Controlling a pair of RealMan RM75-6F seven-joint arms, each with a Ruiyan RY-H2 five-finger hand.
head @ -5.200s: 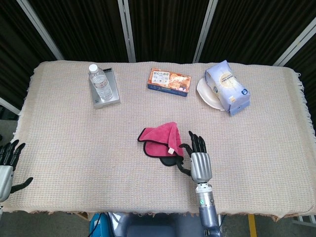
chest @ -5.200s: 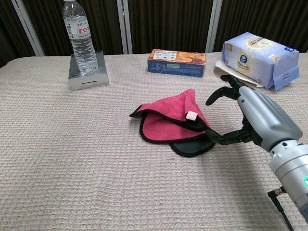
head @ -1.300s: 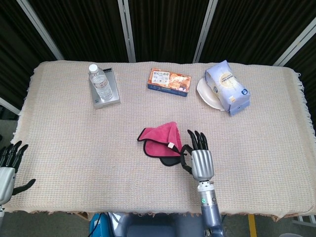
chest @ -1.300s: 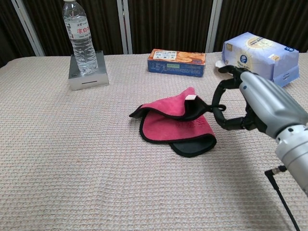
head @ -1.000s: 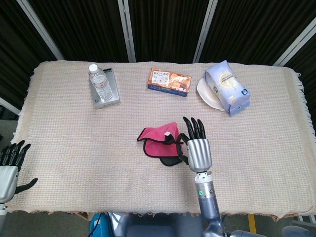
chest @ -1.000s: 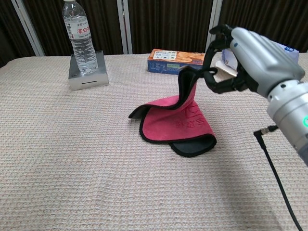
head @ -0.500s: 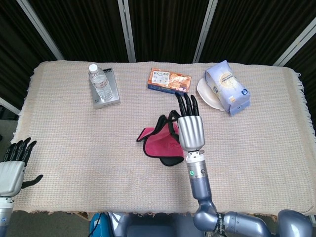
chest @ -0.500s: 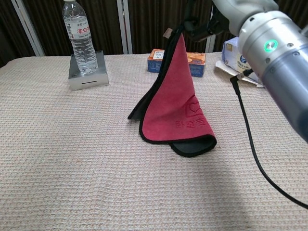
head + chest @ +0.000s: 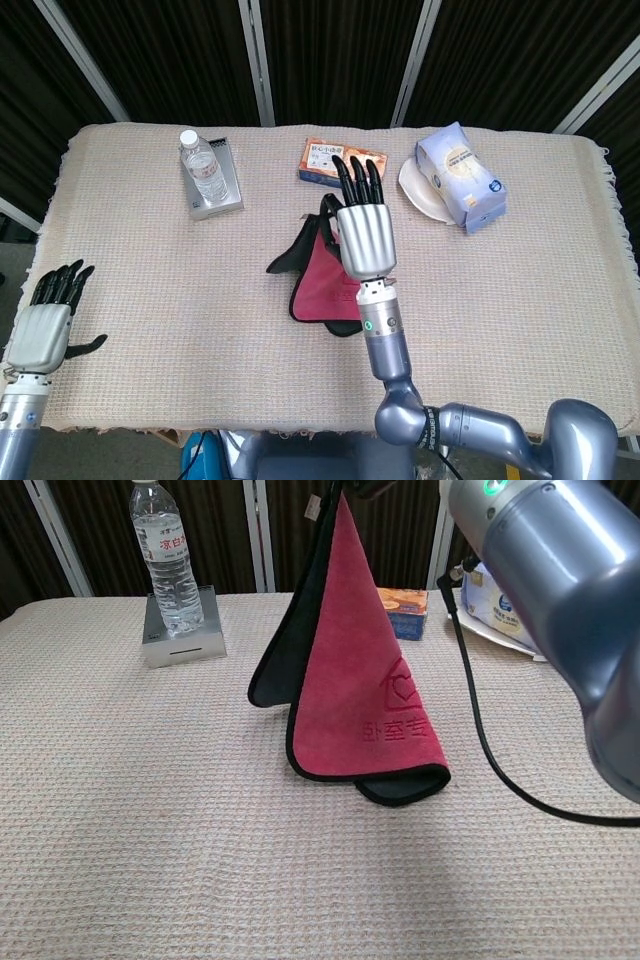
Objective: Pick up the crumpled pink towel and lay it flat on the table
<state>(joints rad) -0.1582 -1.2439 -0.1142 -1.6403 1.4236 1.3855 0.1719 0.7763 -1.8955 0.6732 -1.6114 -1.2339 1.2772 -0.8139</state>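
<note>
My right hand (image 9: 362, 230) is raised high over the table's middle and pinches a corner of the pink towel (image 9: 362, 680). The towel has a black back and black edging; it hangs from that corner as a tall cone, with its lower edge still resting on the table (image 9: 120, 810). In the head view the towel (image 9: 318, 285) shows below and left of the hand. The chest view shows only the right forearm (image 9: 560, 590); the hand itself is above the frame. My left hand (image 9: 45, 325) hovers at the table's near left edge, fingers spread, holding nothing.
A water bottle (image 9: 203, 166) stands on a small metal box (image 9: 214, 195) at the back left. An orange snack box (image 9: 343, 162) lies at the back centre. A tissue pack (image 9: 460, 175) rests on a white plate (image 9: 412, 186) at the back right.
My right hand closed on the towel's corner and rose, pulling the towel up from a flat crumpled heap into a hanging cone. My left hand moved inward toward the table.
</note>
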